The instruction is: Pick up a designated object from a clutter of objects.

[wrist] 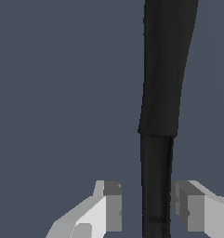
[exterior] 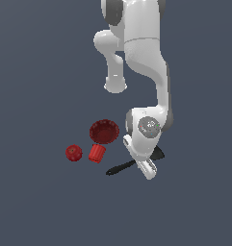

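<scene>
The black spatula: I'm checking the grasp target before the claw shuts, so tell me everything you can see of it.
The all-black, matte, long-handled spatula lies flat on the grey floor, handle end toward the exterior view's left, its broad blade mostly hidden behind the arm. It lies apart from the red cup. In the wrist view its thin neck widens toward the handle end and passes between the open white claw, nearer one finger; contact cannot be told.

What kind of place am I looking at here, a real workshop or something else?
Most likely a computer simulation, not a real room. The floor is one flat, featureless grey-blue, and the white robot arm, black spatula and dark red bowl look smoothly rendered, with no walls or furniture.
</scene>
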Robot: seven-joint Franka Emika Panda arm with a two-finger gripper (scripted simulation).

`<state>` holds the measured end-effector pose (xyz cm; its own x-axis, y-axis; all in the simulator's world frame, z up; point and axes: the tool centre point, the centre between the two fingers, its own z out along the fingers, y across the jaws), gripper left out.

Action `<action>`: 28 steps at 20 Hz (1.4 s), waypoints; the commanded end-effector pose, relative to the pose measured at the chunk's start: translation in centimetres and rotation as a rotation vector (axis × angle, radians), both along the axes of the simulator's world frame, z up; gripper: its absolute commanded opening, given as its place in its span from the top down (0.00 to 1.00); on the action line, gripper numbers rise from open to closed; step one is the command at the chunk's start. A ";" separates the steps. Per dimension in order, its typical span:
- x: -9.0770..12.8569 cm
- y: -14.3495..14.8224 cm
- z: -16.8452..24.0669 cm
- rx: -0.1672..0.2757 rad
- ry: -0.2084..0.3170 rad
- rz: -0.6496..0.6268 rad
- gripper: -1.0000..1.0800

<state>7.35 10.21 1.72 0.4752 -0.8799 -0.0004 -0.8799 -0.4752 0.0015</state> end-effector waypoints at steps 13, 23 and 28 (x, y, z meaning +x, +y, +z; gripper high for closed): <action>0.1 -0.4 0.5 0.000 -0.001 -0.001 1.00; 1.1 -4.7 6.0 0.001 -0.001 -0.001 1.00; 1.9 -8.3 10.6 0.001 -0.001 -0.001 1.00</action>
